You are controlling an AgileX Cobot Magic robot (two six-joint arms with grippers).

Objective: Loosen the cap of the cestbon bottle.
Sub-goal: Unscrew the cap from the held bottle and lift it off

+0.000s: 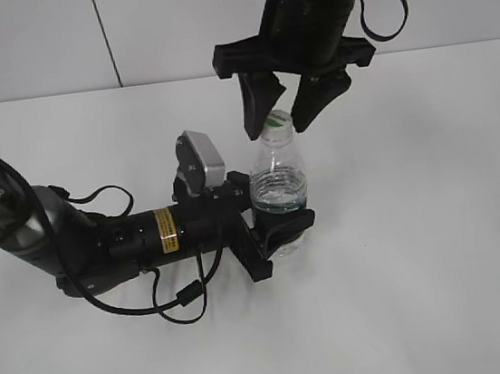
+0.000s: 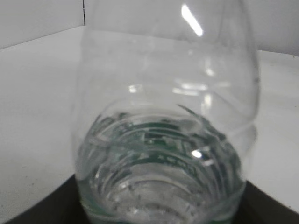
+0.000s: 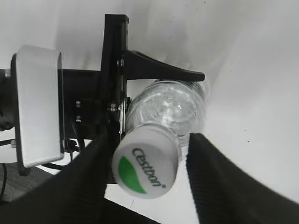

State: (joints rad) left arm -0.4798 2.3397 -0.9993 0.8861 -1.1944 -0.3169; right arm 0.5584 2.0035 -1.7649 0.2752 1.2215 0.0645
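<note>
Bottle stands upright on the counter, clamped low by the left claw. Right claw hangs directly above, fingers apart, straddling the cap, not gripping.

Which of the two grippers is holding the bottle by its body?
The left gripper, which comes in low from the side and clamps the bottle around its lower body. The right gripper hangs above, its fingers on either side of the cap.
</note>
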